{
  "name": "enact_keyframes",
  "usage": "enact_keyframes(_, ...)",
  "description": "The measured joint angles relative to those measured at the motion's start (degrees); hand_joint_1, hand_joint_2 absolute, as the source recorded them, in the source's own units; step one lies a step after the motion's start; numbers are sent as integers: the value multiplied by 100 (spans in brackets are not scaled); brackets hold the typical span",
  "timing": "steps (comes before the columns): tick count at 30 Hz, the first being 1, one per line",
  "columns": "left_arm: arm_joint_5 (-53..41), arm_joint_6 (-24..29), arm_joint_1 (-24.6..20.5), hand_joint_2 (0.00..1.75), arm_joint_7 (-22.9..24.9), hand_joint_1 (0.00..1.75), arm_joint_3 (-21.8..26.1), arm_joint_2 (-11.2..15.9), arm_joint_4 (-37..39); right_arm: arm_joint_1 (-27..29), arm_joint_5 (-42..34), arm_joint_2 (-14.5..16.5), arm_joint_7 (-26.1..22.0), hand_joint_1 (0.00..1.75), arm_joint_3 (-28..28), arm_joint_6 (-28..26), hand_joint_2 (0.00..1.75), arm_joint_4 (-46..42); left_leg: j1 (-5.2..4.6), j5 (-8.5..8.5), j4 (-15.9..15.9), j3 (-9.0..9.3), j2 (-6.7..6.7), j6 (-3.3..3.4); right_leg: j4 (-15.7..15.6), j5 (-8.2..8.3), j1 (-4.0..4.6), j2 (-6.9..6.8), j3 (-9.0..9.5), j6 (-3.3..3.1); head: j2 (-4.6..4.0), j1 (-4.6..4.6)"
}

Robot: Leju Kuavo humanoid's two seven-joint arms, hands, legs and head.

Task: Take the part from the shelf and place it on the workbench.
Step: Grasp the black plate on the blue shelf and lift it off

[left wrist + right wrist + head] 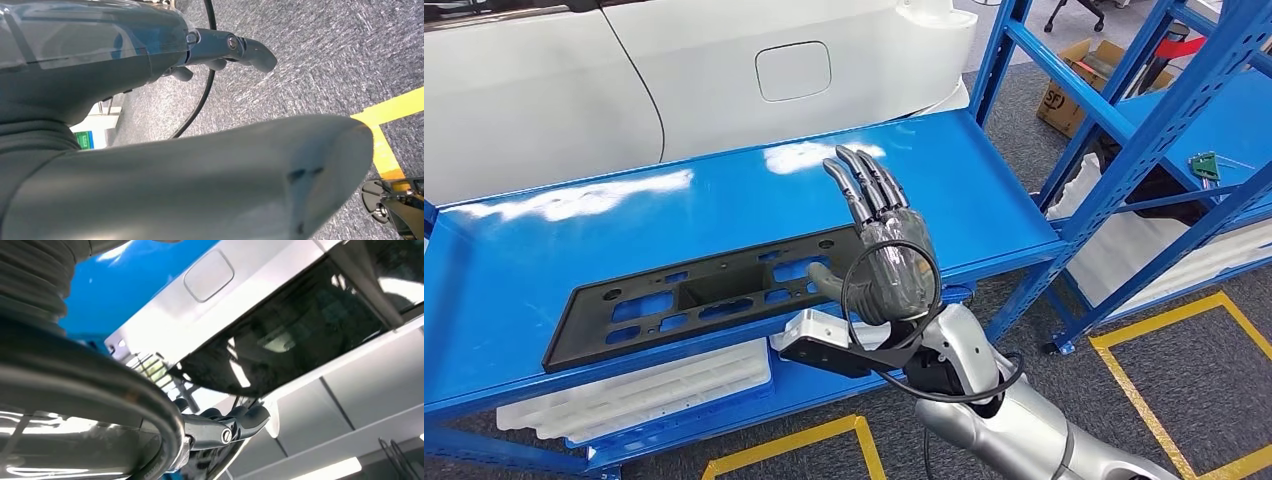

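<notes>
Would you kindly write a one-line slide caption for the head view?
Right hand, fingers extended, at the black perforated part lying on the blue shelf.

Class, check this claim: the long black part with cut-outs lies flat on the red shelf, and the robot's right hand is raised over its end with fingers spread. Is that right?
Not quite. The shelf is blue, not red, as the head view shows. The rest holds: the long black part with cut-outs lies flat on it, and the right hand is raised over its end with fingers spread.
</notes>
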Motion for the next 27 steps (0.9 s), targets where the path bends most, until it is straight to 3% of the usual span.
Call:
enact_keyframes(9,-17,-19,-1,0,0,0,0,0,0,-216,859,-267,413,0,40,71,175,36,0,0,0,0,0,0,0,0,-1,0,1,0,0,0)
enact_keyframes(13,-30,-39,0,0,0,0,0,0,0,-450,1214,-444,596,0,92,247,0,124,0,0,0,0,0,0,0,1,-1,0,1,0,0,0)
enact_keyframes(21,-49,-79,1,0,0,0,0,1,0,-1233,1415,-771,782,0,502,994,0,568,0,0,1,0,-1,0,0,1,-1,0,1,0,0,0)
enact_keyframes(27,-31,-87,2,0,0,0,0,2,-1,-1617,1209,-934,779,0,730,1177,0,784,0,0,1,0,-2,0,0,1,-1,-1,1,1,0,0)
